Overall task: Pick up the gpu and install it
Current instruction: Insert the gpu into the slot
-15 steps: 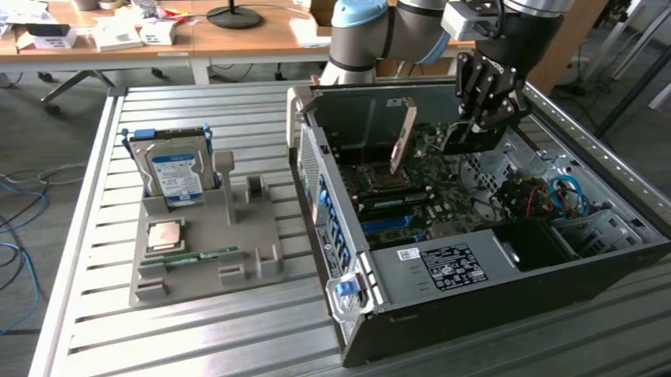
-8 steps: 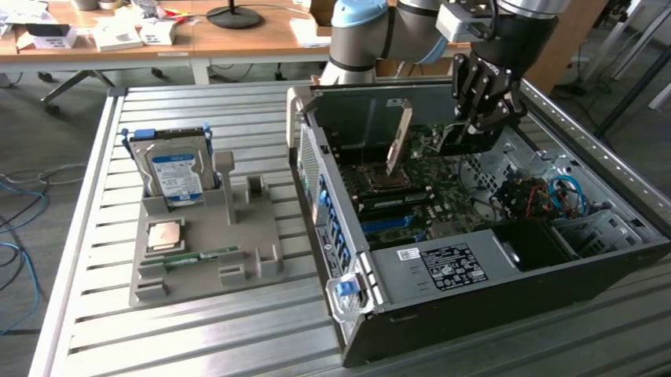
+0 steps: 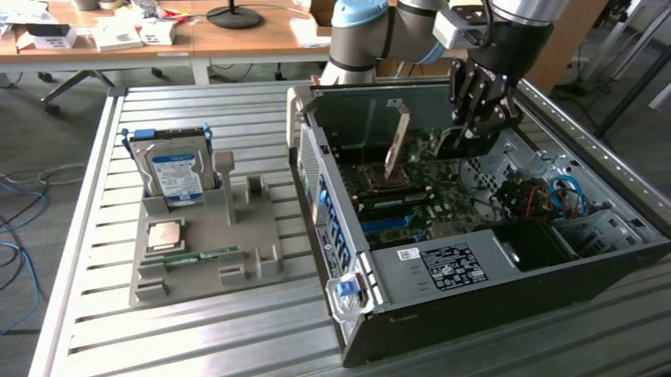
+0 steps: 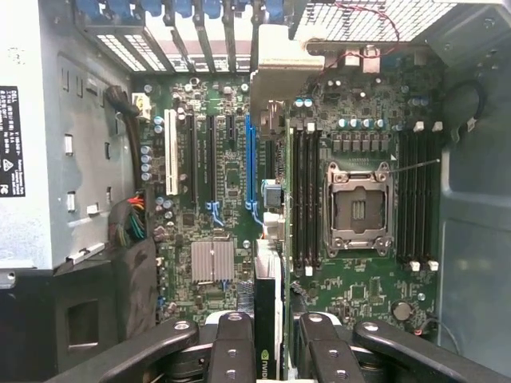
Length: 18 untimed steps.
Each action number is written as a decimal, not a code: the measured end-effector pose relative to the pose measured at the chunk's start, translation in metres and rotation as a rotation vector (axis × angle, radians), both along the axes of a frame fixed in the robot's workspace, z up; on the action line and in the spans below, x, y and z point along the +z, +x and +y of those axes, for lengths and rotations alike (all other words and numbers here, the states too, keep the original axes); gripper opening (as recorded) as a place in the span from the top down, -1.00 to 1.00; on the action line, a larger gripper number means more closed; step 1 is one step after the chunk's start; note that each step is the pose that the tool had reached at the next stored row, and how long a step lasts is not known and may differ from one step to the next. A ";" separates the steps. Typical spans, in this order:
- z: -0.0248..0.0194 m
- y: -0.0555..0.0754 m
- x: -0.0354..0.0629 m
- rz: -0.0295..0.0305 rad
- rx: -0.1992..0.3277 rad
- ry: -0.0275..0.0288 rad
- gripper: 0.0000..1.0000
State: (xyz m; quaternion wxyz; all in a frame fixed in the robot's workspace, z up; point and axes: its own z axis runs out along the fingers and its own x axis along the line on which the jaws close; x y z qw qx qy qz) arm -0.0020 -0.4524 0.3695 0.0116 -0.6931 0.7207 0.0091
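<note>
Evidently mid-install: claw (image 4: 275,331) partly closed, pinching gpu (image 4: 267,279) edge-on between its fingers, motherboard (image 4: 219,171) beneath claw inside PC case (image 4: 471,239). Judged: seating called for card edge squared over blue slot (image 4: 249,167) below.

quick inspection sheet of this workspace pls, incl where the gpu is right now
surface: slatted metal table, carrying an open computer case and a grey tray
job's things: gpu held on edge over the motherboard; cannot tell if seated
clutter: hard drive, chip and memory stick in the tray
grippers: gripper shut on the gpu, inside the case
cables: blue cables in the case; floor cables at the exterior view's left
surroundings: wooden desk with boxes
</note>
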 end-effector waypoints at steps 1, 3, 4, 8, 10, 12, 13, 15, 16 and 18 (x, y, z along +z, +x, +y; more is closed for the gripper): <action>0.0000 0.000 -0.0010 0.0000 0.000 0.0000 0.47; 0.0000 0.000 -0.0023 0.0000 0.000 -0.0001 0.47; 0.0000 0.000 -0.0023 0.0000 0.000 -0.0001 0.47; 0.0001 -0.001 -0.0027 -0.0001 -0.001 0.0001 0.47; 0.0003 -0.002 -0.0029 -0.0001 0.000 0.0001 0.47; 0.0008 -0.004 -0.0031 -0.0001 0.000 -0.0002 0.47; 0.0011 -0.006 -0.0031 0.0000 0.000 -0.0004 0.47; 0.0020 -0.008 -0.0034 0.0000 0.000 -0.0019 0.47; 0.0023 -0.008 -0.0036 0.0000 0.000 -0.0035 0.47; 0.0027 -0.009 -0.0040 0.0000 0.000 -0.0088 0.47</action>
